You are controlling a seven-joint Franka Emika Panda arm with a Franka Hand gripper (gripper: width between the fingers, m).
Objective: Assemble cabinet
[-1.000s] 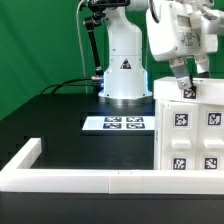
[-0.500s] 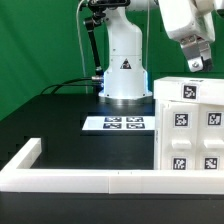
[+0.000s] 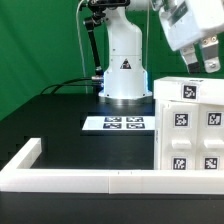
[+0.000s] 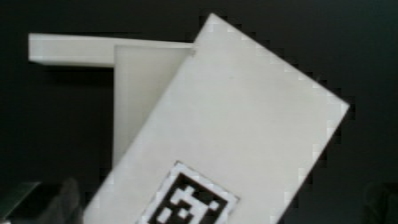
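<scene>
While the gripper (image 3: 207, 62) hangs wide and empty, the cabinet (image 3: 190, 125) stands just below it. Its long axis runs upright, so reaching it likely means going straight down.

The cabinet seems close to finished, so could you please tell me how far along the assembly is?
Done: the cabinet stands as one white body, tagged blocks showing on its front. In hand: nothing; the gripper hangs open just above its top, holding no part. Left: I cannot tell, since the exterior view's right edge cuts the cabinet off.
</scene>
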